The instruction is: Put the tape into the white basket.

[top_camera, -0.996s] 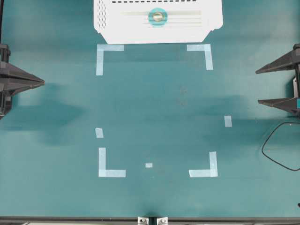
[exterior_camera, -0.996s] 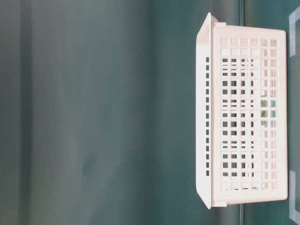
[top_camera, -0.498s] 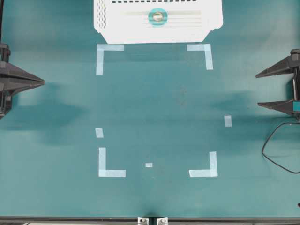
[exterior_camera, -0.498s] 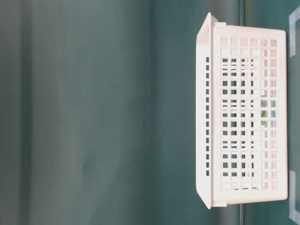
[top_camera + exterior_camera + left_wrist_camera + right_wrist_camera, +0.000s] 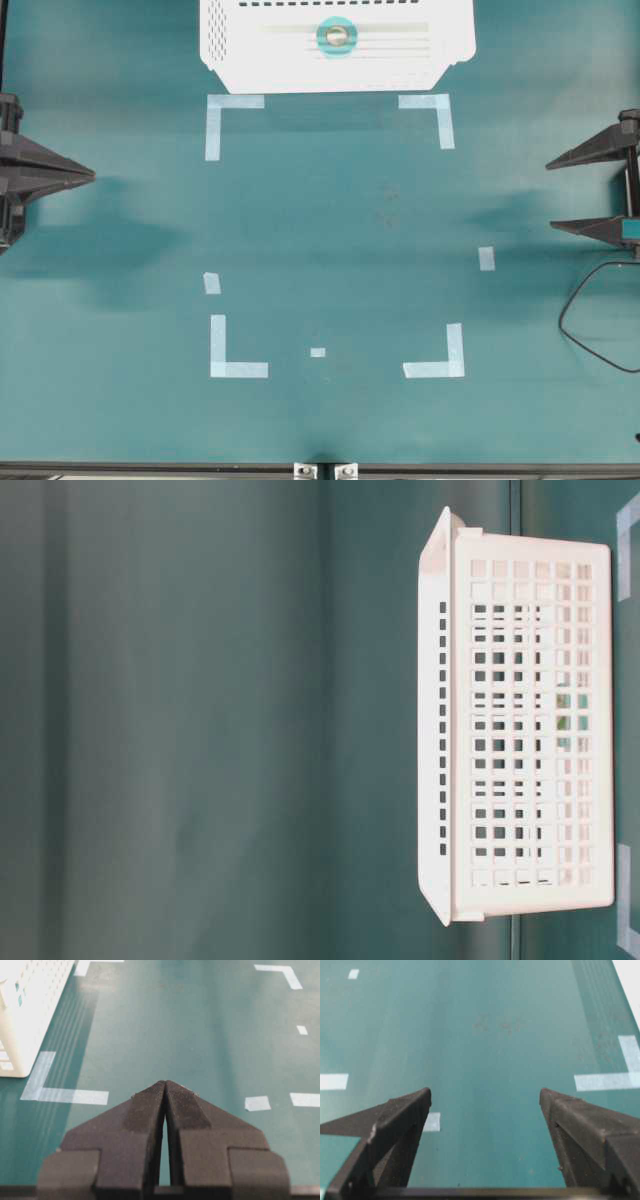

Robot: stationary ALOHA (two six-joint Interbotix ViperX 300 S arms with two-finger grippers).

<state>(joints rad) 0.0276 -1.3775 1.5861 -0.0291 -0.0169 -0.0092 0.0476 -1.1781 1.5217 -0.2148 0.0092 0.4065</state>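
The teal tape [image 5: 337, 36] lies flat on the ribbed bottom of the white basket [image 5: 440, 62] at the table's far edge. Seen from table level, the basket [image 5: 530, 740] shows its perforated wall, with bits of teal behind the holes. My left gripper [image 5: 92, 175] rests at the left table edge, shut with nothing in it; its tips [image 5: 165, 1083] touch in the wrist view. My right gripper [image 5: 550, 192] sits at the right edge, open and empty, its fingers [image 5: 405, 1110] spread wide over bare mat. Both grippers are far from the basket.
Pale-blue tape corner marks [image 5: 225, 110] outline a rectangle on the teal mat, with small strips [image 5: 486, 258] inside and near it. A black cable [image 5: 590, 330] loops at the right edge. The basket's corner [image 5: 20, 1015] shows at the left wrist view's upper left.
The right gripper has come down slightly at the right edge. The left gripper, tape and basket have not moved.
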